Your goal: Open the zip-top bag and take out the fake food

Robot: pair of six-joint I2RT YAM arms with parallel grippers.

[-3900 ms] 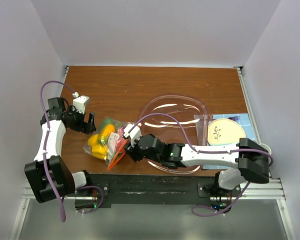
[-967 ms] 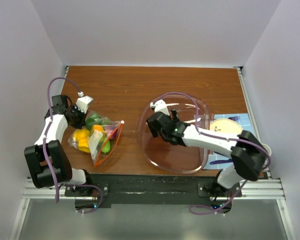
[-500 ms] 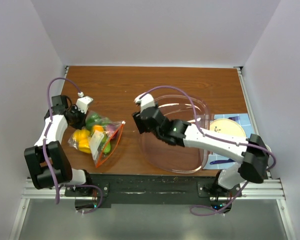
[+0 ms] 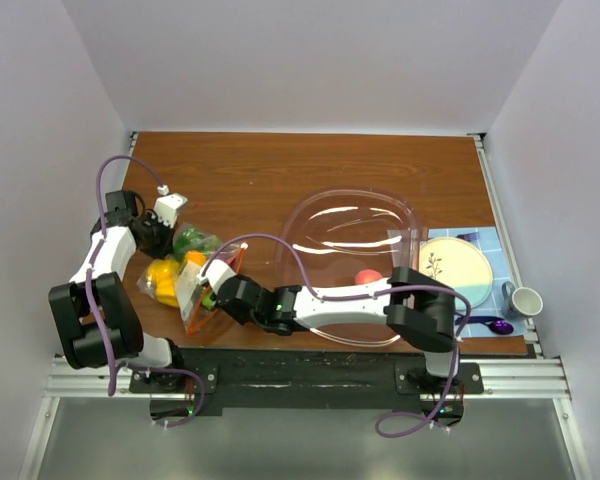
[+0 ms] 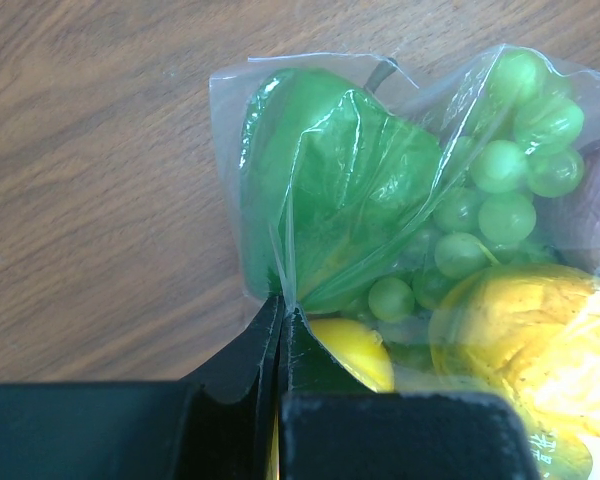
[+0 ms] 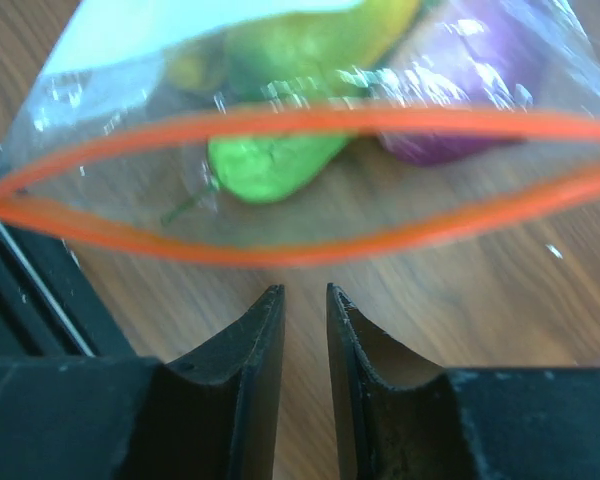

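Observation:
The zip-top bag [image 4: 188, 282] lies at the table's left with its red-orange zip strip [image 6: 280, 250] gaping open. My left gripper [image 5: 280, 302] is shut on the clear plastic at the bag's closed back corner. Inside are fake food pieces: a green pepper [image 5: 320, 180], green grapes [image 5: 500, 170], a yellow piece [image 5: 530, 330] and a purple piece [image 6: 470, 130]. My right gripper [image 6: 305, 290] hovers low over the wood just in front of the bag's mouth. Its jaws stand a narrow gap apart with nothing between them. A pink-red fruit [image 4: 368, 278] lies in the clear bowl [image 4: 320, 215].
The large clear bowl sits right of the bag, and my right arm reaches across its near rim. Further right, a blue mat holds a round plate [image 4: 452, 263], with a mug [image 4: 525, 300] and a purple spoon [image 4: 495, 325] beside it.
My right arm has swung left out of the bowl to the bag's mouth, its jaws narrowing. A pink-red fruit now shows in the bowl. The left gripper has closed on the bag.

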